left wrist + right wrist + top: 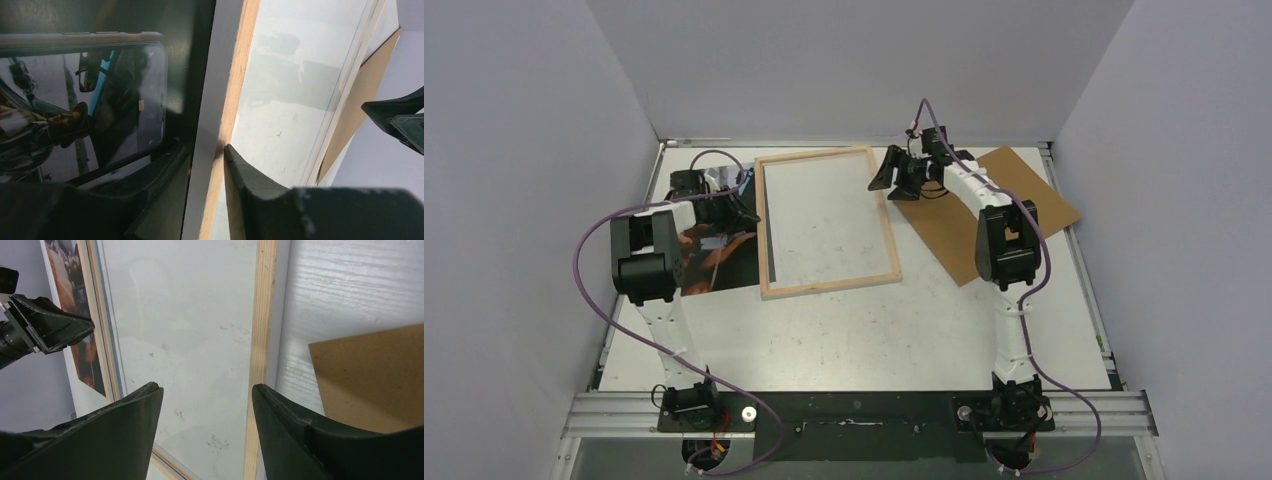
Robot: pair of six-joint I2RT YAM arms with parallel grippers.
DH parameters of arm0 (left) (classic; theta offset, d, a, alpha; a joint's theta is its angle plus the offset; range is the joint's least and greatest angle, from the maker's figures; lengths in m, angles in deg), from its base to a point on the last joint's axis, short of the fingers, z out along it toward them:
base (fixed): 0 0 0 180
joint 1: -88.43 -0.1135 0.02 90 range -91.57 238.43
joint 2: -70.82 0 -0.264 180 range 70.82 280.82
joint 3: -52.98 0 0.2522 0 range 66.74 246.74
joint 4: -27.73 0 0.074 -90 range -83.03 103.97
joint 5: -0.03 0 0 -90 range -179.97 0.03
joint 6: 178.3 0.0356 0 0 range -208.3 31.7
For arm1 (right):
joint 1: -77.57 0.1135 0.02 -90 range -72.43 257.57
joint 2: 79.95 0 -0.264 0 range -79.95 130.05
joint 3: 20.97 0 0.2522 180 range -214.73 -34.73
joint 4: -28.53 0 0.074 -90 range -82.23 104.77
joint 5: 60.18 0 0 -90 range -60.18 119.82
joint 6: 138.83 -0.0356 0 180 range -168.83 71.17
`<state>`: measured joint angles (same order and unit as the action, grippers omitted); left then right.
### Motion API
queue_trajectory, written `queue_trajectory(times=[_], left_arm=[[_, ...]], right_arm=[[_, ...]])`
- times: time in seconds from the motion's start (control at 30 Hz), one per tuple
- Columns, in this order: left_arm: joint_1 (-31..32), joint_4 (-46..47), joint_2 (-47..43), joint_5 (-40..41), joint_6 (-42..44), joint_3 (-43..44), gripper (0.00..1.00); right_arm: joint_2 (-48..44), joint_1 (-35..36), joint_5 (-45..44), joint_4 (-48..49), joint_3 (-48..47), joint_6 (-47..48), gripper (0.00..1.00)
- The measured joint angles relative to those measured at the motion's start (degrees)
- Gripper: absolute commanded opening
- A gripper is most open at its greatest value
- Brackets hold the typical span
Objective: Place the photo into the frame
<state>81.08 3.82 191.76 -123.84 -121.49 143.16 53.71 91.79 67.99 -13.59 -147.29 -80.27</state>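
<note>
White surface [844, 340]: frame [829, 284] lies wood side up, photo [724, 265] just left. L pincer [207, 152] prob. pinches frame's left rail; R pincer [206, 387] wide open, empty. Hold soft, don't bump photo.

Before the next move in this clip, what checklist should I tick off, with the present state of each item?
1. The frame lies wood back up, with nothing in its opening: ok.
2. The backing board is off the frame, lying to its right: ok.
3. The photo is inside the frame: not ok. It lies picture side up beside the left rail.
4. The left gripper has a firm hold on the left rail: cannot tell. Its fingers straddle the rail.
5. The right gripper is free to help: ok. It is open over the right rail and holds nothing.
</note>
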Motion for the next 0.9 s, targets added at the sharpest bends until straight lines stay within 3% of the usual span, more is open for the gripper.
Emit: queue_trajectory(times=[0.23, 0.47, 0.67, 0.83, 0.9], left_arm=[[0.26, -0.11, -0.07, -0.76, 0.42, 0.46, 0.47], [0.39, 0.42, -0.17, -1.79, 0.39, 0.46, 0.49], [0.39, 0.48, -0.17, -1.97, 0.39, 0.46, 0.47], [0.63, 0.37, -0.02, -2.1, 0.35, 0.46, 0.39], [1.01, 0.35, 0.15, -2.19, 0.39, 0.46, 0.36]], right_arm=[[-2.01, -0.02, -4.68, -0.68, 1.9, 1.9, 0.7], [-2.01, 0.37, -8.41, -3.96, 2.32, 4.59, 0.65], [-1.7, 1.99, -10.88, -6.49, 2.27, 6.19, 0.46], [-0.46, 3.39, -12.41, -7.39, 1.9, 6.67, 0.27], [0.11, 3.78, -13.4, -7.58, 1.73, 6.73, 0.24]])
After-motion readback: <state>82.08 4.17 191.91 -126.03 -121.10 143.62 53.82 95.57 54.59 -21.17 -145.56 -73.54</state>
